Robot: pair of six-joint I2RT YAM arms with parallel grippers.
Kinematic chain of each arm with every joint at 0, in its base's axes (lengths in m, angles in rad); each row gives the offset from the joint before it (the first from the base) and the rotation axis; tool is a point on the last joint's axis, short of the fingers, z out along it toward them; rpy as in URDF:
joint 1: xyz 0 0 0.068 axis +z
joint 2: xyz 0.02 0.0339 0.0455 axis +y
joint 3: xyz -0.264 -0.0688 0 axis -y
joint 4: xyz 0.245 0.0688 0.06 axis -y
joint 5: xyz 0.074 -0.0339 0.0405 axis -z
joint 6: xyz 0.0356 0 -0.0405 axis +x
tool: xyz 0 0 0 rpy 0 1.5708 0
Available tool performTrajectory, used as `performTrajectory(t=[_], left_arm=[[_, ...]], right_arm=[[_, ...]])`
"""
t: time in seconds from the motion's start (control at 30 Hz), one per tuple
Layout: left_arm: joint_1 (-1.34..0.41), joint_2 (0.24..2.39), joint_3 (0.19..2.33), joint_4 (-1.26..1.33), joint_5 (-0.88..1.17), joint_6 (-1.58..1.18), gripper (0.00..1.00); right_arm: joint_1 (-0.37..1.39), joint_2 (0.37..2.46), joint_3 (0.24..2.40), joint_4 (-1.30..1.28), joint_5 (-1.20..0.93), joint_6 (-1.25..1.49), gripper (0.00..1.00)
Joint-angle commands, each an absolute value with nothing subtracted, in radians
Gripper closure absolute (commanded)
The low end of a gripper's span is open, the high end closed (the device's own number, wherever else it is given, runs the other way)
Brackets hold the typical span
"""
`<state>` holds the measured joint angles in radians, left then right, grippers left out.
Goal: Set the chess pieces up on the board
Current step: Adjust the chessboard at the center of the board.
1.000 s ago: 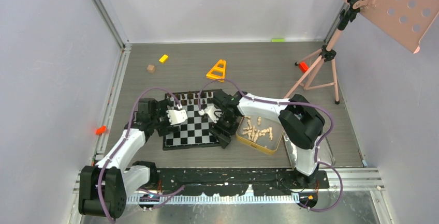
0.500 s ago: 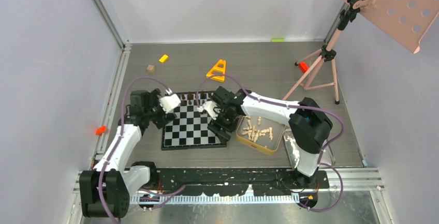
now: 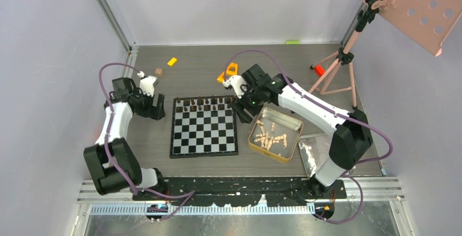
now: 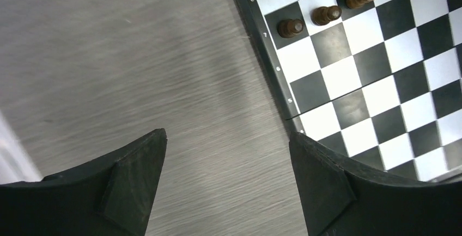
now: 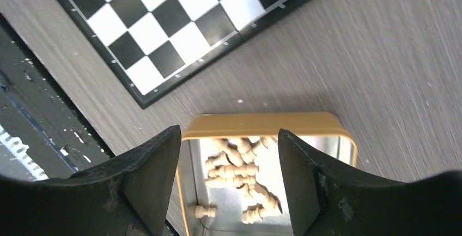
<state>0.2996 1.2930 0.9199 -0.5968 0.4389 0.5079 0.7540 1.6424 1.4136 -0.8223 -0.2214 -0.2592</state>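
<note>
The checkered board [image 3: 204, 138] lies in the middle of the table. Dark brown chess pieces [image 3: 204, 104] stand in rows along its far edge. Pale chess pieces [image 3: 271, 136] lie in a heap inside the gold tin [image 3: 289, 154] to its right. My left gripper [image 3: 155, 107] is open and empty over bare table left of the board. In the left wrist view it [image 4: 228, 162] hangs beside the board's corner [image 4: 381, 83], with dark pieces [image 4: 326, 13] above. My right gripper [image 3: 243, 114] is open and empty between board and tin. In the right wrist view it [image 5: 229, 162] frames the tin's rim [image 5: 261, 120] and the pale pieces [image 5: 239, 170].
A silver tray [image 3: 321, 154] lies right of the tin. An orange triangle [image 3: 231, 69], a small brown cube [image 3: 158, 72] and a yellow block [image 3: 172, 61] lie behind the board. A pink tripod [image 3: 338, 67] stands at the back right. A red clip [image 3: 105, 137] sits on the left rail.
Both grippers have pulled away from above the board. The left arm swung left and back onto bare table. The right arm moved back, towards the board's far right corner.
</note>
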Motion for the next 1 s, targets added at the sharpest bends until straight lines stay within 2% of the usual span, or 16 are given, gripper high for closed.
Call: performTrajectory(t=[0.0,0.13,0.43,0.97], left_arm=[[0.305,1.399,0.997,-0.685,0.497,0.294,0.16],[0.305,1.481,1.035,-0.729,0.560,0.261,0.19],[0.303,1.651,1.079,-0.794,0.594,0.302,0.37],[0.133,1.757,1.090,-0.789,0.609,0.294,0.46]], right_arm=[[0.692,1.554,1.378,-0.842,-0.205,-0.254,0.29],[0.655,1.512,1.329,-0.828,-0.207,-0.247,0.29],[0.603,1.489,1.259,-0.804,-0.220,-0.244,0.29],[0.479,1.389,1.203,-0.873,-0.169,-0.271,0.29]])
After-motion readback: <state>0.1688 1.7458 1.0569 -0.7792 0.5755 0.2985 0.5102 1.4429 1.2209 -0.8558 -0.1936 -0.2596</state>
